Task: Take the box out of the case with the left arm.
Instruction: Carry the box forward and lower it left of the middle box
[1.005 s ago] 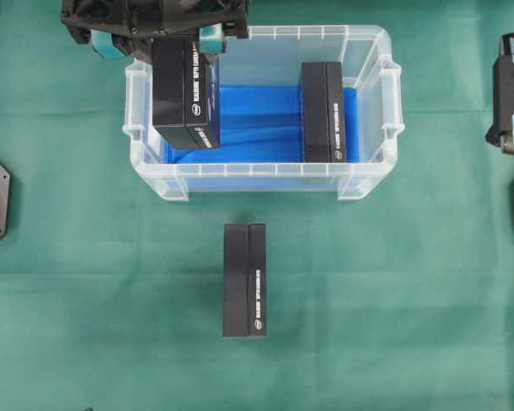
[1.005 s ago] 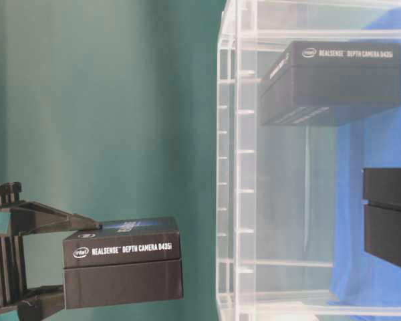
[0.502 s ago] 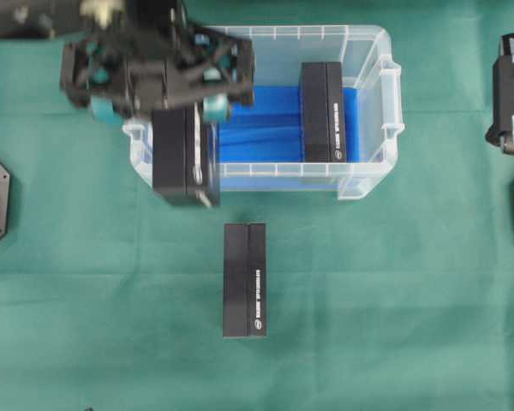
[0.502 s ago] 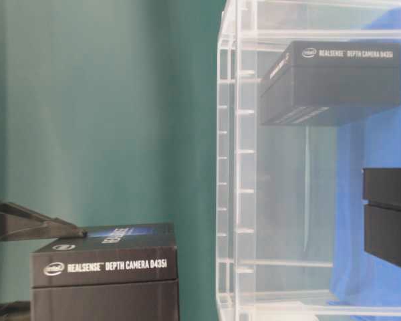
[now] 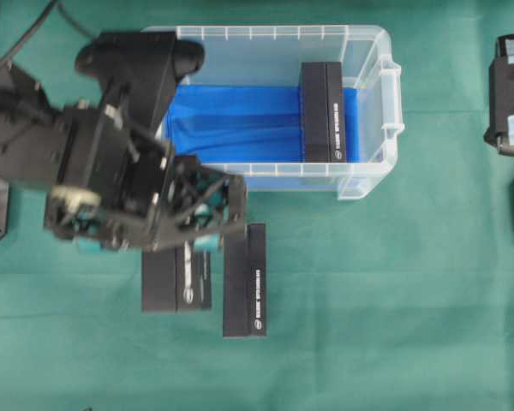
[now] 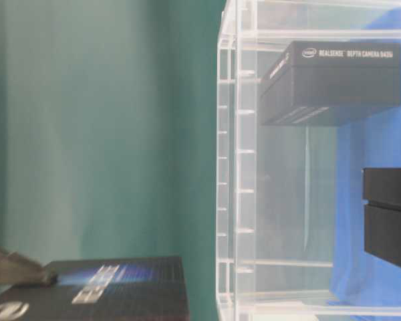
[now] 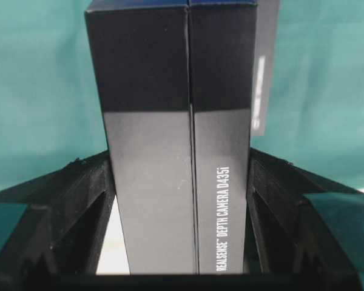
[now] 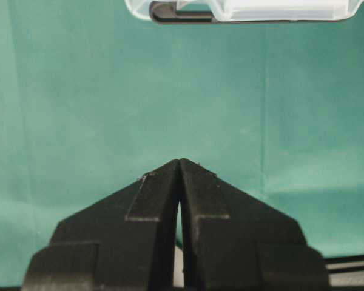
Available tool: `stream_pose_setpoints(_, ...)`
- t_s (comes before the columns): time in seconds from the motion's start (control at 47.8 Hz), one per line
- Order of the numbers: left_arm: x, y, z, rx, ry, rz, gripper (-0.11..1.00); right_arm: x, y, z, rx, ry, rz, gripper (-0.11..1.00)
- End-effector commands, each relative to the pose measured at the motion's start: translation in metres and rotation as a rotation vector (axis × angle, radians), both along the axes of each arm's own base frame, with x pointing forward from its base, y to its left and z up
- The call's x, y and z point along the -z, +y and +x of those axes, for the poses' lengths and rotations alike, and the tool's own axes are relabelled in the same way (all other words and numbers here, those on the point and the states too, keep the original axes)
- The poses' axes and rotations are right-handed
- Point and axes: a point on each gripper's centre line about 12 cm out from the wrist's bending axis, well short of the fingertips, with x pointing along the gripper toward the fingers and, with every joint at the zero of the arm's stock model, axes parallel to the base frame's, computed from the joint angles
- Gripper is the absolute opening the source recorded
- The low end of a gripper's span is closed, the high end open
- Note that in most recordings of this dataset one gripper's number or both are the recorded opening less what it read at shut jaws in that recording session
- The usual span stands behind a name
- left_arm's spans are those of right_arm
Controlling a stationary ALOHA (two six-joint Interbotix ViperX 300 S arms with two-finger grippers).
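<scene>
**Box clear of case, clamped in left end effector**

Left end effector [image 5: 146, 244] grips a black box [image 5: 176, 288] by its long sides, outside the case [image 5: 373, 184], over the green desk [image 5: 394, 300], just beside a second black box [image 5: 245, 280]. A third box [image 5: 323, 111] stands inside the case on the blue sheet [image 5: 240, 120]. Right end effector [image 8: 179, 167] fully closed, empty.

1. Even, bright overhead light; the green table [image 5: 394, 291] shows only faint shadows.
2. Soft glare sits on the clear case [image 5: 373, 51] rim.
3. The table-level view is hazy, and the near box [image 6: 100, 291] is blurred.
4. In the left wrist view that box's face carries a grey sheen.
</scene>
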Motion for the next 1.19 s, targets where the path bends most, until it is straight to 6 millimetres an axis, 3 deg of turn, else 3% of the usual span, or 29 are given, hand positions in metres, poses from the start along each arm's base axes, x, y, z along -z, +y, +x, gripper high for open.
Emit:
stream_pose_setpoints(0.0, -0.019, -0.007, -0.011, -0.005, -0.056, -0.012, 0.6, -0.004, 0.0, 0.002, -0.001, -0.017, 0.0, 0.03)
stream_pose_setpoints(0.23, -0.014, -0.017, -0.013, -0.003, -0.047, -0.004, 0.6, -0.004, 0.0, 0.002, -0.001, -0.017, 0.0, 0.03)
stream_pose_setpoints(0.44, 0.007, -0.018, -0.011, 0.004, -0.039, 0.003, 0.6, -0.004, 0.0, 0.002, 0.001, -0.016, 0.002, 0.03)
stream_pose_setpoints(0.775, 0.076, -0.023, -0.009, 0.005, -0.023, 0.005, 0.6, -0.004, 0.0, 0.002, 0.001, -0.016, 0.002, 0.03)
stream_pose_setpoints(1.172, 0.139, -0.023, -0.017, 0.002, -0.024, 0.001, 0.6, -0.004, 0.0, 0.002, -0.001, -0.015, -0.002, 0.03)
